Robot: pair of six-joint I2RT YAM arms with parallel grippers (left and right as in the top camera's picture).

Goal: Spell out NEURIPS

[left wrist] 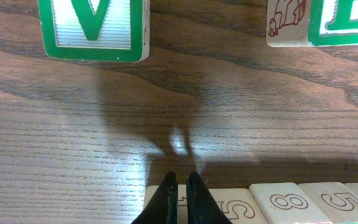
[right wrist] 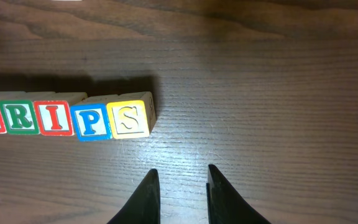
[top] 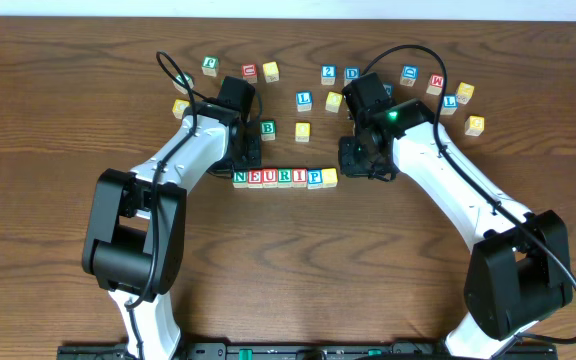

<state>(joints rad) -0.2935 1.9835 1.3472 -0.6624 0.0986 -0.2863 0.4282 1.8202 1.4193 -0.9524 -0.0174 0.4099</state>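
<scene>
A dark wooden counter with two white and black robot arms, the left arm and the right arm, reaching in from the near edge.

Between them, near the middle of the counter, seven small wooden letter cubes sit side by side in a straight, touching row that reads NEURIPS. From left to right they are green N, red E, red U, green R, red I, blue P and yellow S.

The left jaws are pressed together with nothing between them. Their black fingertips sit at the N end of the row. Whether they touch that cube cannot be told.

The right jaws stand slightly parted and empty, low over bare wood just to the right of the yellow S and clear of it.

Just behind the row rest a green V cube and a green B cube. Other letter cubes lie scattered along the far side.
</scene>
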